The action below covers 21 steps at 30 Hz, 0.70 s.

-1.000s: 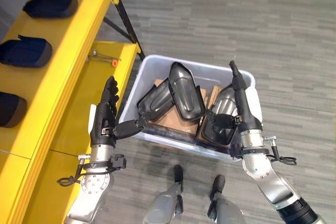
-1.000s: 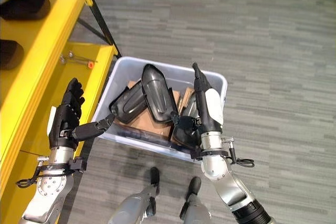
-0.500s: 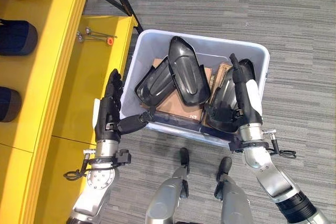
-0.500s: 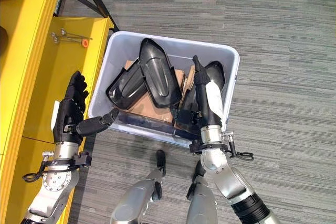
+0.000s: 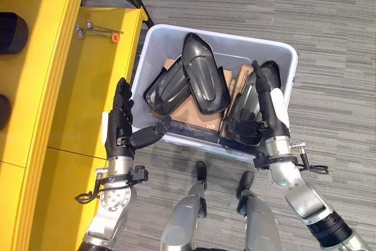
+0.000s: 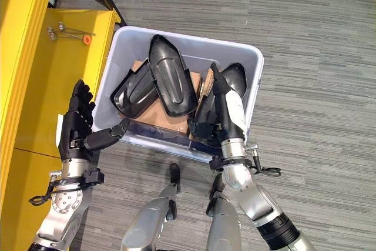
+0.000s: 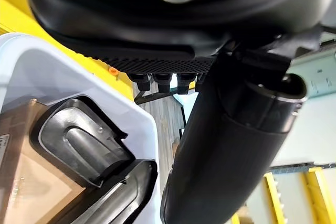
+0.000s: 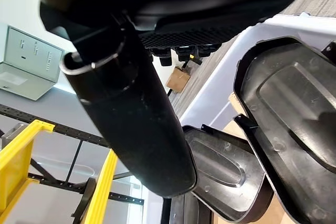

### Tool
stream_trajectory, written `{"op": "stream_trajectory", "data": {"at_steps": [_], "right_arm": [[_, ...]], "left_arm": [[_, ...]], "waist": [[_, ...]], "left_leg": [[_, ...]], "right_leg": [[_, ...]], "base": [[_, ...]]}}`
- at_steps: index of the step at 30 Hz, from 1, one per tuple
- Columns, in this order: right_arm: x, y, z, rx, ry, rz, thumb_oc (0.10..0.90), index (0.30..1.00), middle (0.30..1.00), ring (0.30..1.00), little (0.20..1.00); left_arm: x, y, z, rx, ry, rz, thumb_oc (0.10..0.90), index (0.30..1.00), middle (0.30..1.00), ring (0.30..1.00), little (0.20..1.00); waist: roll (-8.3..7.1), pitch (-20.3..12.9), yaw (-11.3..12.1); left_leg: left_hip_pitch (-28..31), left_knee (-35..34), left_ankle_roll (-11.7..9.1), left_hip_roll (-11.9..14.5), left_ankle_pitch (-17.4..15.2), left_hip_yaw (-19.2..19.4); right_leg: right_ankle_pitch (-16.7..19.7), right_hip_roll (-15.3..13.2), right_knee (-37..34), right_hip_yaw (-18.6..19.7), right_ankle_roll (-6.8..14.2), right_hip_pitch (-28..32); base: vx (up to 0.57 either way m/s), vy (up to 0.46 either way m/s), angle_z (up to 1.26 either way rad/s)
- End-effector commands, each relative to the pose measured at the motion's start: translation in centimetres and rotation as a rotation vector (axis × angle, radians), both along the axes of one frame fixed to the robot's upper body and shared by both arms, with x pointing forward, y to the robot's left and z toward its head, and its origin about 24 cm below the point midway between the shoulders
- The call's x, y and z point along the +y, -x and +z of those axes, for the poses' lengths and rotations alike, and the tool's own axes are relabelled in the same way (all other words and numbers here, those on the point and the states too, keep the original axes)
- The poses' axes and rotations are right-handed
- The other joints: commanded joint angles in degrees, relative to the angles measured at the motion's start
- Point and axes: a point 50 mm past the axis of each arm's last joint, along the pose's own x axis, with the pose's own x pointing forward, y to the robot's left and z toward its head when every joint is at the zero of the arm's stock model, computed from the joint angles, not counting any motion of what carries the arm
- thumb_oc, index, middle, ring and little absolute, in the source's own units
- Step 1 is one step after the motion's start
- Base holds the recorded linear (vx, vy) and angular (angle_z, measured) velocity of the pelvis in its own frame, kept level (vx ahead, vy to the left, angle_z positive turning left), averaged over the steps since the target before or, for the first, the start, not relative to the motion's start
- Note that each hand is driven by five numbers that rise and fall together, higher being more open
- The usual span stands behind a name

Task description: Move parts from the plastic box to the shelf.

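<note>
Shelf boards, bright yellow, lie off to the outer side of the left hand, with dark parts already sitting on the high board and small tools far ahead of the fingers. That hand is flat and holds nothing; its fingers point straight ahead and its thumb sticks out toward the plastic box, and the tip looks like it touches the near wall, though it is hard to be sure. Just past the thumb, inside the box, lies the left black part, leaning under the long middle part, which points away from the robot. Both rest on brown cardboard. The right hand hovers above the box with straight fingers over the right black part, thumb stuck out across it, not squeezing. That part runs the same way as the hand and sits right under it, so the right hand is nearest to a part. The box wall stands between the left hand and its part.
</note>
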Motion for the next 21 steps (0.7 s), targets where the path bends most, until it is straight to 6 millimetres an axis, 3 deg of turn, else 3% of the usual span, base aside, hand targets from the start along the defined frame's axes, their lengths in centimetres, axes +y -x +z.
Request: {"op": "stream_trajectory", "data": {"at_steps": [1,3,5,6,8,10,12,15,17,21], "right_arm": [[0.4,1.2,4.6,-0.269,-0.003,0.017,0.9,1.0,1.0,1.0,1.0],[-0.2,1.3,4.2,-0.262,0.012,-0.007,0.9,1.0,1.0,1.0,1.0],[0.0,0.8,3.6,-0.215,0.019,-0.001,0.9,1.0,1.0,1.0,1.0],[0.3,0.6,3.4,-0.197,0.018,0.017,0.9,1.0,1.0,1.0,1.0],[0.7,0.6,3.7,-0.207,-0.011,0.067,0.9,1.0,1.0,1.0,1.0],[0.2,0.6,4.5,-0.213,-0.021,0.107,0.9,1.0,1.0,1.0,1.0],[0.1,0.9,4.8,-0.209,-0.027,0.133,0.9,1.0,1.0,1.0,1.0],[0.1,1.2,5.5,-0.237,-0.029,0.135,0.9,1.0,1.0,1.0,1.0],[0.3,1.7,6.7,-0.356,-0.013,0.112,0.9,1.0,1.0,1.0,1.0],[0.7,1.8,7.8,-0.41,-0.003,0.099,0.9,1.0,1.0,1.0,1.0]], "left_arm": [[-0.6,0.9,4.8,-0.303,-0.01,-0.085,0.9,1.0,1.0,1.0,1.0],[-0.8,1.1,5.0,-0.318,-0.037,-0.064,0.9,1.0,1.0,1.0,1.0],[-0.5,1.2,4.4,-0.294,-0.03,0.017,0.9,1.0,1.0,1.0,1.0],[-0.4,1.3,4.1,-0.282,-0.018,0.046,0.9,1.0,1.0,1.0,1.0],[-0.3,1.6,3.8,-0.277,-0.014,0.09,0.9,1.0,1.0,1.0,1.0],[0.1,1.4,3.6,-0.263,0.002,0.1,0.9,1.0,1.0,1.0,1.0],[0.6,1.1,3.5,-0.226,0.08,0.079,0.9,1.0,1.0,1.0,1.0],[0.3,1.2,4.1,-0.263,0.053,0.061,0.9,1.0,1.0,1.0,1.0],[-0.5,0.9,5.2,-0.296,0.035,0.048,0.9,1.0,1.0,1.0,1.0],[-0.7,0.7,5.7,-0.299,0.032,0.028,0.9,1.0,1.0,1.0,1.0]], "waist": [[-0.71,-1.6,-2.5],[-1.36,-2.0,-3.7],[-2.99,-2.8,-4.1],[-3.42,-3.5,-4.3],[-3.6,-4.9,-5.1],[-3.4,-5.7,-6.2],[-3.74,-5.2,-6.4],[-3.92,-3.8,-7.3],[-4.68,-1.8,-8.1],[-4.95,-0.4,-8.0]], "left_leg": [[-0.7,9.5,-4.4,3.2,-8.4,6.3],[-0.6,13.3,-5.0,5.7,-8.9,6.8],[0.7,14.4,-5.6,8.8,-6.9,0.9],[2.4,12.6,-5.9,10.4,-5.6,-1.1],[5.1,8.2,-7.6,15.1,0.6,-4.1],[6.4,4.0,-7.7,15.2,-1.4,-5.3],[5.9,4.5,-7.7,14.6,-3.1,-6.3],[4.7,7.2,-7.1,13.6,-6.9,-3.9],[3.5,8.4,-6.2,11.6,-11.6,-0.6],[3.2,8.6,-6.1,10.9,-12.8,1.0]], "right_leg": [[-4.4,0.0,2.3,-1.5,0.2,2.4],[-4.5,-1.3,3.7,-1.2,0.0,1.4],[-4.5,-1.8,5.3,2.8,-0.3,-0.2],[-4.4,-1.7,5.2,4.5,-0.3,-0.6],[-3.6,-1.4,4.0,7.8,-0.2,-1.5],[-2.8,-2.4,4.1,10.5,1.5,-3.6],[-2.3,-3.0,5.3,12.6,2.6,-5.6],[-0.6,-3.4,4.4,13.5,3.5,-6.8],[4.0,-4.9,-0.8,13.5,6.1,-7.3],[6.9,-6.4,-5.1,12.5,7.5,-6.6]], "base": [[-0.08,-0.084,0.33],[-0.05,0.067,0.56],[0.02,0.337,0.58],[0.07,0.486,0.07],[0.07,0.56,-0.68],[0.03,0.482,-0.97],[0.02,0.339,-0.83],[-0.04,0.215,-0.69],[-0.12,0.047,-0.3],[-0.05,-0.028,0.01]]}}
